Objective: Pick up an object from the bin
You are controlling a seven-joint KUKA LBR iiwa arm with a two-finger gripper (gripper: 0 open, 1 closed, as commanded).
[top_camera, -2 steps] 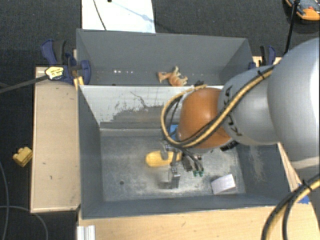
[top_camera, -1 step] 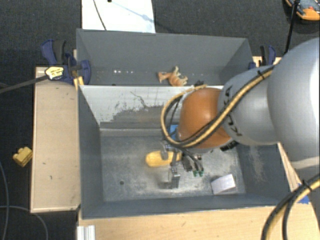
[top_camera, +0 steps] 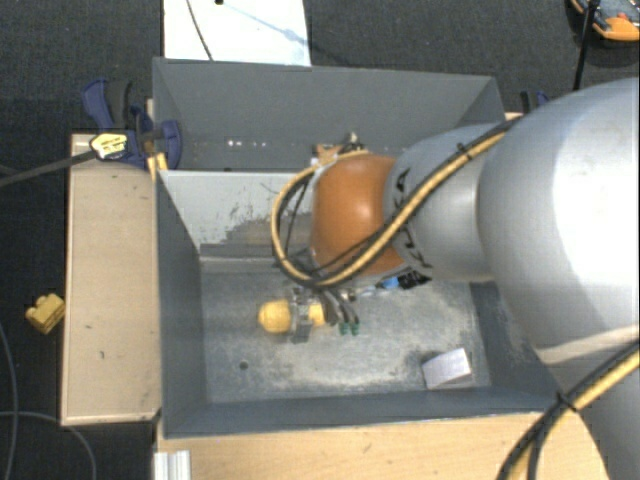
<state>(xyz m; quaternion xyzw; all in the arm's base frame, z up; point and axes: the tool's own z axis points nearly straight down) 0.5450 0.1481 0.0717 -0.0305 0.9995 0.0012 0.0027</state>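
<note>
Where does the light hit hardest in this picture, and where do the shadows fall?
Camera view: the silver arm takes the strongest light and glares almost white along its upper side. Camera view: the bin's left wall is dull, its back wall lighter. Camera view: the orange cover casts a soft shadow on the floor around the tool and the yellow lump beside it.

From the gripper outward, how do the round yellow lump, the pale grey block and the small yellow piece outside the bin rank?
1. Round yellow lump, just left of the gripper.
2. Pale grey block, in the bin, lower-right corner.
3. Small yellow piece, outside the bin, far left.
</note>
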